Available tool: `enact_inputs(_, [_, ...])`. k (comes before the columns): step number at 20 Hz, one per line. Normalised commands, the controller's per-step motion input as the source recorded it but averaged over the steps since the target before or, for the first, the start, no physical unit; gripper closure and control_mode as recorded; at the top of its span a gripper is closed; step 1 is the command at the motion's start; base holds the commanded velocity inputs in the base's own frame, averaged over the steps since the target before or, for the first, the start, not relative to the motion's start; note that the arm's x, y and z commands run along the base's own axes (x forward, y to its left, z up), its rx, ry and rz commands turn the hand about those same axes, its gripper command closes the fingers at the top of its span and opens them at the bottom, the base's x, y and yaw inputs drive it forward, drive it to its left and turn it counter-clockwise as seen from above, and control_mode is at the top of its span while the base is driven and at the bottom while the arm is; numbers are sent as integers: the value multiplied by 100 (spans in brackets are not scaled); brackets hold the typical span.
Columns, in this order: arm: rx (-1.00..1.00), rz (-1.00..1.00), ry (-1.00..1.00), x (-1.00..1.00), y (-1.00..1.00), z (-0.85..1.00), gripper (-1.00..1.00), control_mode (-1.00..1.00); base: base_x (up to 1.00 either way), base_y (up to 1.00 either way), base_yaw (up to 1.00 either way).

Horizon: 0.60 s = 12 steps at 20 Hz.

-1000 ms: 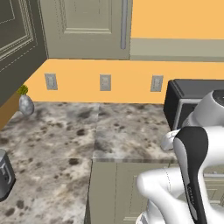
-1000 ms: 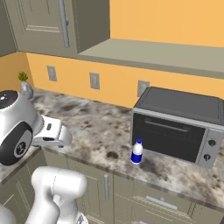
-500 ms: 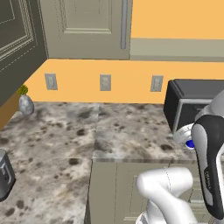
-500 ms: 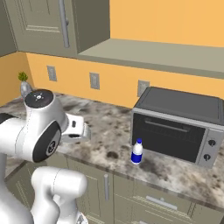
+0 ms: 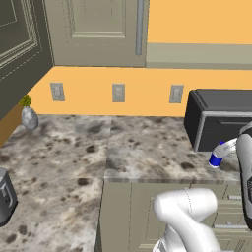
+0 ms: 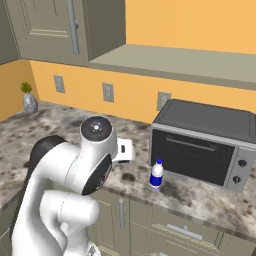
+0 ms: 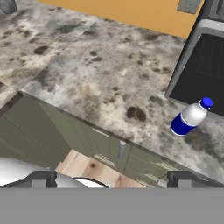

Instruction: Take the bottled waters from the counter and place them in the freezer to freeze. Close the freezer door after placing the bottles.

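Two fingertips of your gripper [image 7: 112,181] stand spread wide with nothing between them. In the last second your arm has swung right across the counter [image 6: 60,125] toward the toaster oven [image 6: 200,145]. The blue-capped bottle [image 7: 189,117] stands upright just before its door, so you're closing in but not yet aligned

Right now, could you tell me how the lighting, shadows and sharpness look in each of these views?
Left base view: flat, even light, no glare on the counter. Right base view: no clear shadow, just dark stone pattern beside the blue-capped bottle in front of the toaster oven. Hand view: tilted, slightly soft and pixelated; the bottle casts no clear shadow.
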Motion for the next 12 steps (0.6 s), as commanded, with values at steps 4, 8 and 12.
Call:
enact_inputs(4, [18,0,-22,35,-89,-36,-100,-100,0,0,0])
enact_inputs(8, [30,0,-25,43,-97,-38,-100,-100,0,0,0])
enact_inputs(12, [22,0,-26,47,-76,-47,-100,-100,0,0,0])
